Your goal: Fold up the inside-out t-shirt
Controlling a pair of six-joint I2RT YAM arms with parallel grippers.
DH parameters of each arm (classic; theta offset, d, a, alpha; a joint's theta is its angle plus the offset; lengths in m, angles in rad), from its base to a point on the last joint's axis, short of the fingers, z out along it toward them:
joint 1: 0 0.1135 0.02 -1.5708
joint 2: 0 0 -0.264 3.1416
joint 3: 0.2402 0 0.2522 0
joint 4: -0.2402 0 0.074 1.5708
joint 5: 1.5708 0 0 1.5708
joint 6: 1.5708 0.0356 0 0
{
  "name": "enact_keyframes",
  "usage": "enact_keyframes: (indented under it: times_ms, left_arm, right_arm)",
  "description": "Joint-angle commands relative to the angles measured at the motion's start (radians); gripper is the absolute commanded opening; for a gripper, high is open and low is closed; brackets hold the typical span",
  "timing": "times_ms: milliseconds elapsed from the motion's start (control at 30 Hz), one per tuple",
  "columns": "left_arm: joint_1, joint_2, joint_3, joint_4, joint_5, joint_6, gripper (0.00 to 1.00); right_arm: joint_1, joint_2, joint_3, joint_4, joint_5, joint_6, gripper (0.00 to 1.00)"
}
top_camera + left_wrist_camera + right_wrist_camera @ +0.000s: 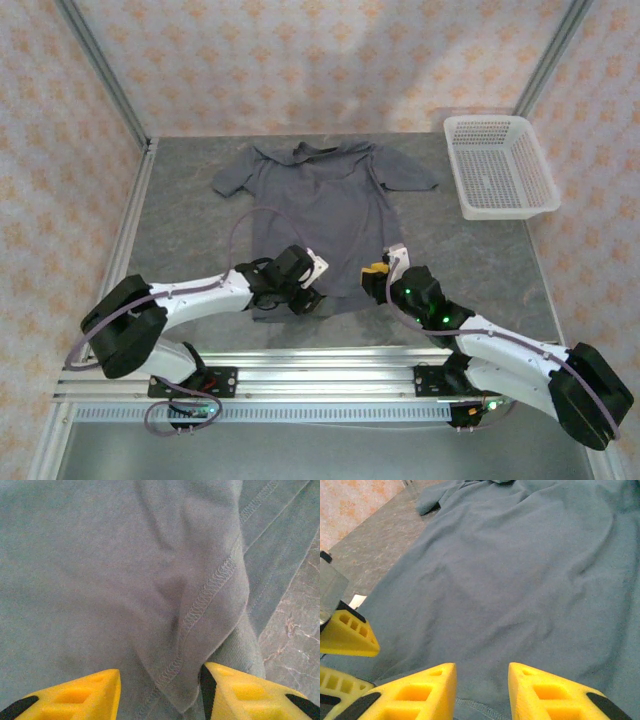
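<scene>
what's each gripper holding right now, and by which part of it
Both are near the t-shirt's bottom hem. The left gripper has a hem fold bunched between its fingers; the right gripper hovers empty above the shirt near the hem. Whether the left is clamped cannot be told.

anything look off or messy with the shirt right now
The t-shirt lies mostly flat, but its collar end is rumpled. By the left gripper the hem is bunched into a raised fold, its exposed overlock seam showing it is inside out.

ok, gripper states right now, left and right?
Left gripper: jaws part open around a fold at the t-shirt hem.
Right gripper: jaws over the hem; holding nothing.
</scene>
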Motion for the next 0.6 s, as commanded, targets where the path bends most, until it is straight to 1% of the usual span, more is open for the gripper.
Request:
enact_keyframes:
  times_ms: [0,67,200,300,433,567]
  left_arm:
    - [-0.004,0.06,0.023,0.029,0.04,0.005,0.47]
    - [-0.005,0.049,0.016,0.036,0.065,0.007,0.5]
    - [-0.004,-0.045,-0.03,0.058,0.098,0.0,0.57]
    - [-0.003,-0.069,-0.044,0.059,0.136,0.001,0.59]
    - [-0.001,-0.007,-0.011,0.043,0.07,0.001,0.58]
    - [-0.003,0.038,0.019,0.055,0.04,0.009,0.57]
  right_arm:
    - [-0.006,-0.007,0.037,-0.018,-0.009,-0.012,0.33]
    - [-0.006,-0.014,0.039,-0.026,-0.009,-0.014,0.33]
    - [-0.005,-0.019,0.037,-0.033,-0.011,-0.021,0.33]
    - [-0.005,-0.015,0.036,-0.027,-0.008,-0.023,0.33]
    - [-0.005,-0.015,0.033,-0.019,-0.007,-0.014,0.33]
    - [-0.005,-0.02,0.035,-0.025,-0.008,-0.011,0.33]
